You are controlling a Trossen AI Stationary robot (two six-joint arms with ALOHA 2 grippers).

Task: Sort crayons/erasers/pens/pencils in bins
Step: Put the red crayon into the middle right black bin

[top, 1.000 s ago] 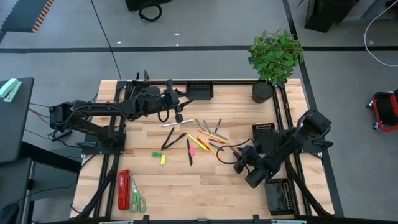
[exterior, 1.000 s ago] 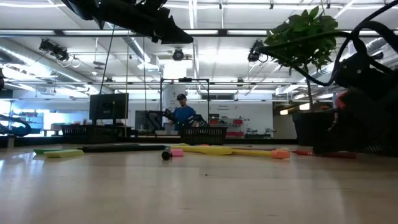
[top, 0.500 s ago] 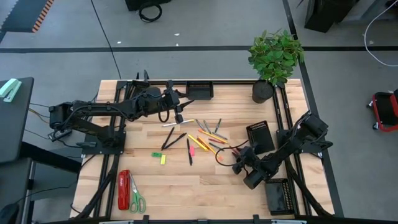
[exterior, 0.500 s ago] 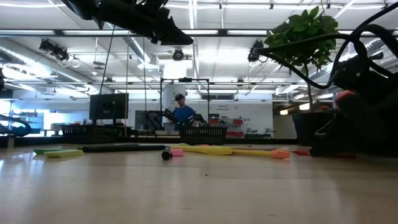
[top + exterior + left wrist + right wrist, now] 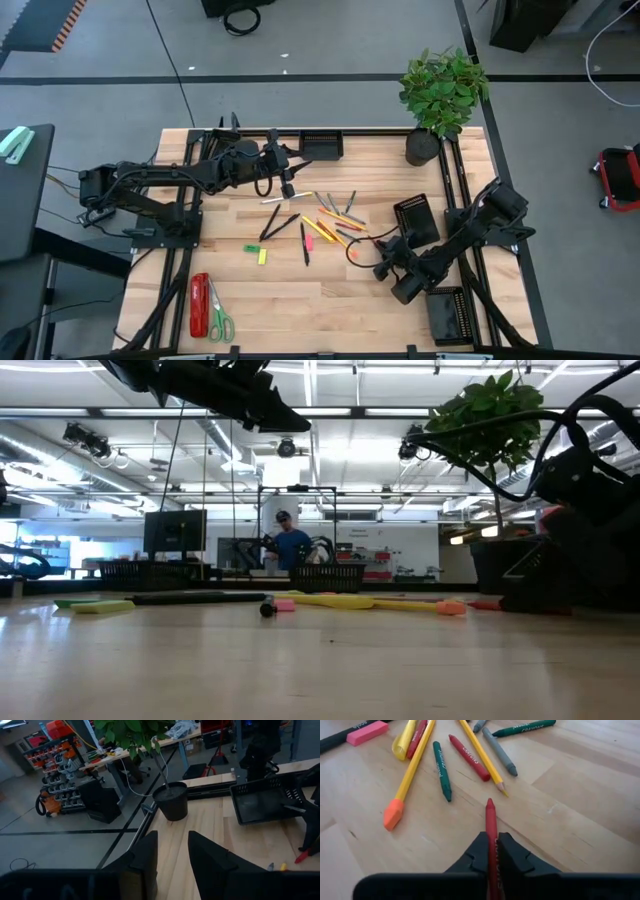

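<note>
A red crayon (image 5: 491,827) is pinched between the closed fingers of the right hand (image 5: 491,851), its tip pointing toward the loose pile mid-bench. Just ahead lie another red crayon (image 5: 468,757), a dark green crayon (image 5: 441,770), a grey crayon (image 5: 498,751) and two yellow pencils, one (image 5: 412,771) with an orange eraser end, the other (image 5: 481,755) with its sharpened tip nearest the held crayon. A pink eraser (image 5: 367,732) lies beyond them. Black pens (image 5: 277,222) lie angled left of the pile, with a green eraser (image 5: 252,248) and a yellow eraser (image 5: 263,256) nearby. One mesh bin (image 5: 417,220) sits tilted beside the right arm, another (image 5: 447,314) near the front corner, a third (image 5: 320,148) at the back edge.
</note>
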